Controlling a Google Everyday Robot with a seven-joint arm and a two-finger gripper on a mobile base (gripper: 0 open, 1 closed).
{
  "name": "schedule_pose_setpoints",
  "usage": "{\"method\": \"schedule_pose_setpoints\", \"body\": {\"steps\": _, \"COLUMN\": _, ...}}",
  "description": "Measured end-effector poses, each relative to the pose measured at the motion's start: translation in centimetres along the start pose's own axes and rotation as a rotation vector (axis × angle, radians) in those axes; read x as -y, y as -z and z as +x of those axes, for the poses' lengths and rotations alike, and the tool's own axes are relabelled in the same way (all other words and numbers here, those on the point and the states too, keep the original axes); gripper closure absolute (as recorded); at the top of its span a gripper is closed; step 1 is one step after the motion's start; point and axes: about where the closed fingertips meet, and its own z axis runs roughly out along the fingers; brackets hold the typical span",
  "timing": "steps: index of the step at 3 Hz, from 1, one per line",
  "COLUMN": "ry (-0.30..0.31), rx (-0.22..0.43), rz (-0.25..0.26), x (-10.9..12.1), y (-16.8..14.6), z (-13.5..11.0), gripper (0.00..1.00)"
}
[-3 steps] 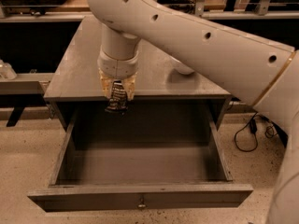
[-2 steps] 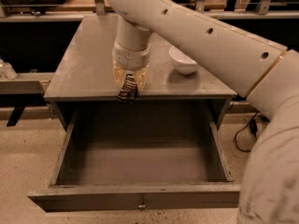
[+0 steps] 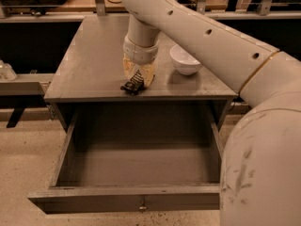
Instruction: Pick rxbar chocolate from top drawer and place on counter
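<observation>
The rxbar chocolate (image 3: pixel 133 85), a small black wrapped bar, rests tilted at my gripper (image 3: pixel 138 80), with its lower end touching the counter (image 3: pixel 89 65) close to the front edge. The gripper is opening around the bar's upper end and points straight down over the counter. The top drawer (image 3: pixel 136 164) is pulled wide open below, and its inside shows nothing in it. Its front panel has a small central knob (image 3: pixel 142 205).
A white bowl (image 3: pixel 186 59) stands on the counter just right of the gripper. My large white arm (image 3: pixel 225 55) crosses the right side and hides the drawer's right front corner. A railing and dark shelving run behind the counter.
The gripper has moved right and farther back with the bar, from over the drawer's rear edge to above the counter. The bar's lower end now rests on the counter.
</observation>
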Motion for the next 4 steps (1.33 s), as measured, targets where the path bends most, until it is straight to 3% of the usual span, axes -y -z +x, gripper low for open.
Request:
{"method": "schedule_pose_setpoints", "body": {"steps": 2, "ry": 0.0, "rx": 0.001, "rz": 0.0, "x": 0.1, "y": 0.0, "z": 0.0, "gripper": 0.35}}
{"method": "schedule_pose_setpoints", "body": {"steps": 3, "ry": 0.006, "rx": -0.003, "rz": 0.0, "x": 0.5, "y": 1.7, "z": 0.6, "gripper": 0.12}}
{"method": "schedule_pose_setpoints", "body": {"steps": 4, "ry": 0.031, "rx": 0.007, "rz": -0.01, "x": 1.6, "y": 4.2, "z": 1.2, "gripper": 0.0}}
